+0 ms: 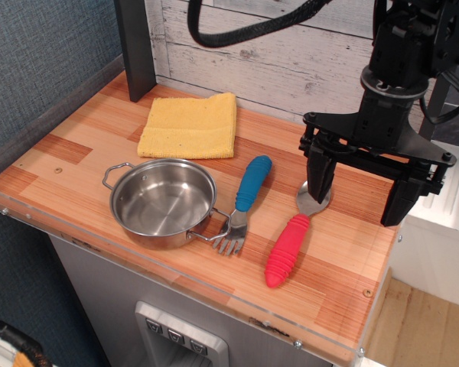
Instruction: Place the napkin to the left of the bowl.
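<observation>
The wooden table [76, 164] carries the napkin [189, 126], bowl [163, 202], blue-handled fork [245, 200] and red-handled spoon [292, 241]

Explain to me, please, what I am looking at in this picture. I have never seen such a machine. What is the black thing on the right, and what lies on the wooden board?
There is one picture, taken from above and in front of a small wooden table. The black thing on the right is the end of a robot arm. Its gripper has two fingers, which work like tongs; they stand apart and hold nothing. On the table lie a yellow napkin at the back, a shiny steel bowl with two wire handles in front of it, a fork with a blue handle beside the bowl, and a spoon with a red handle further right, its head just under one gripper finger. I cannot tell whether that finger touches it.
</observation>
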Robot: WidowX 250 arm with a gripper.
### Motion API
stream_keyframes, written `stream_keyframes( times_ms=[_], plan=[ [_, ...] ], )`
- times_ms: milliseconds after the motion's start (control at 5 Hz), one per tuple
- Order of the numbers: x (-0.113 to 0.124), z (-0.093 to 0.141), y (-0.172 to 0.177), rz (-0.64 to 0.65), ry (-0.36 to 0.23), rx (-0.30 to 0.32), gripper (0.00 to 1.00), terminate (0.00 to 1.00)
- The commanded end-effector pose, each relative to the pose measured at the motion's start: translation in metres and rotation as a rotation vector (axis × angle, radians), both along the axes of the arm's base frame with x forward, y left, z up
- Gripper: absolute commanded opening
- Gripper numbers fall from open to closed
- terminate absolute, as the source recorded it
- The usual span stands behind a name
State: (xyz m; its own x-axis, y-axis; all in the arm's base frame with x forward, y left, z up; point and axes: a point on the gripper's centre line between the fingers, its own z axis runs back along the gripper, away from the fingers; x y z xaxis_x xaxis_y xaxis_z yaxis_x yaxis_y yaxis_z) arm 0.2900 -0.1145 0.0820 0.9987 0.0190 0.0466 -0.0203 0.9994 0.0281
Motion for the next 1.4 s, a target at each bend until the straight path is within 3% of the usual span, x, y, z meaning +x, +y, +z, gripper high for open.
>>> stream_keyframes(
  times_ms=[0,400,600,800,1200],
  plan=[
    [0.0,0.0,0.0,0.0,0.0,0.0,1.0,0.0],
    [0.003,0.007,0.044,0.27,-0.037,-0.044,1.0,0.0],
    [0.011,0.007,0.068,0.297,-0.057,-0.06,1.0,0.0],
    [0.023,0.012,0.103,0.349,-0.145,-0.013,1.0,0.0],
    [0.036,0.006,0.147,0.462,-0.125,0.006,1.0,0.0]
  ],
)
